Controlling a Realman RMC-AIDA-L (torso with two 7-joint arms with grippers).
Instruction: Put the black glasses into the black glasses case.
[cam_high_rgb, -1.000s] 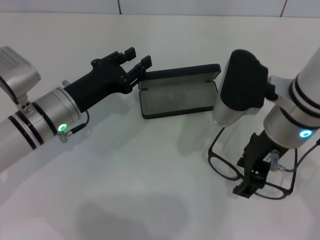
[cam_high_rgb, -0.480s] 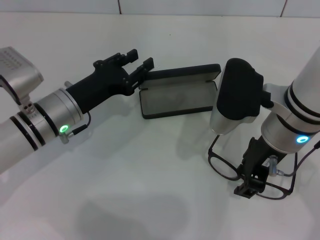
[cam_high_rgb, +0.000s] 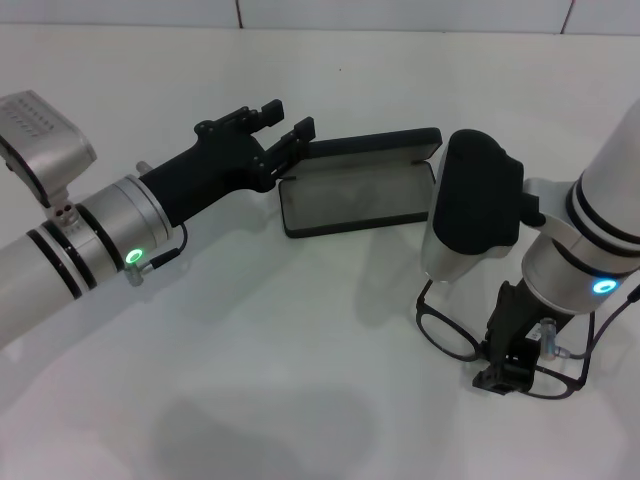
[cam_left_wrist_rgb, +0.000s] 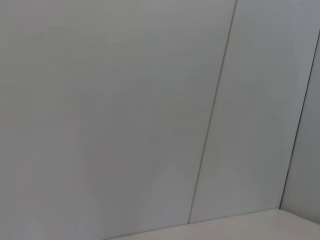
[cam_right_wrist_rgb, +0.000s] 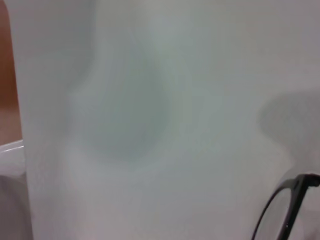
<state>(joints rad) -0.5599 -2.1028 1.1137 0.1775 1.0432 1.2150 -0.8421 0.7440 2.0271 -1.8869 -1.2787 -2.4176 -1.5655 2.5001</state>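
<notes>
The black glasses case (cam_high_rgb: 352, 195) lies open at the middle back of the white table, grey lining up, its lid (cam_high_rgb: 372, 146) tipped back. My left gripper (cam_high_rgb: 285, 118) is open and hovers just off the case's left end, level with the lid. The black glasses (cam_high_rgb: 452, 333) lie at the front right, lenses upright on the table. My right gripper (cam_high_rgb: 505, 368) points down onto the middle of the frame, between the two lenses. A curved piece of the glasses frame (cam_right_wrist_rgb: 286, 210) shows in the right wrist view. The left wrist view shows wall and a strip of the table top.
The white table (cam_high_rgb: 280, 340) runs wide in front of the case and to the left. A tiled wall (cam_left_wrist_rgb: 150, 110) stands behind it. My right arm's black and silver wrist housing (cam_high_rgb: 475, 205) hangs between the case and the glasses.
My left gripper has moved a little right, closer to the case's left end. My right gripper has shifted slightly right and lower over the glasses' middle.
</notes>
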